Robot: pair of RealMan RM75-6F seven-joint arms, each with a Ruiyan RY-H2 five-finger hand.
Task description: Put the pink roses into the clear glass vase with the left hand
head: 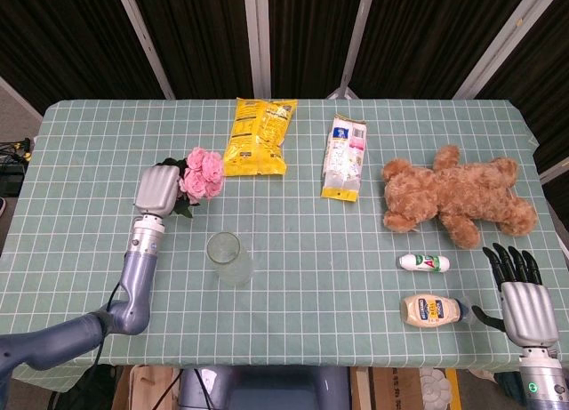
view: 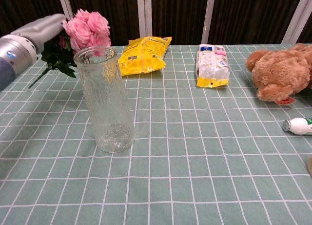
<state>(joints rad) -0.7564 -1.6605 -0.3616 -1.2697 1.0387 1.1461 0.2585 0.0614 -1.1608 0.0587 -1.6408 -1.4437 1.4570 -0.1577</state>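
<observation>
My left robot hand (head: 158, 189) holds the pink roses (view: 87, 28) in the air, behind and left of the clear glass vase (view: 105, 104) upright on the counter (head: 293, 277). My right robot hand (head: 522, 301) rests open, fingers apart.

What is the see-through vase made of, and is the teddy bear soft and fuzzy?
The vase looks like clear glass: the tablecloth grid shows through it, and its wall has a wavy, rippled pattern that catches light. The teddy bear looks like plush fabric, with curly, shaggy brown fur and a matte look, so it is probably soft, though a picture cannot prove the feel.
</observation>
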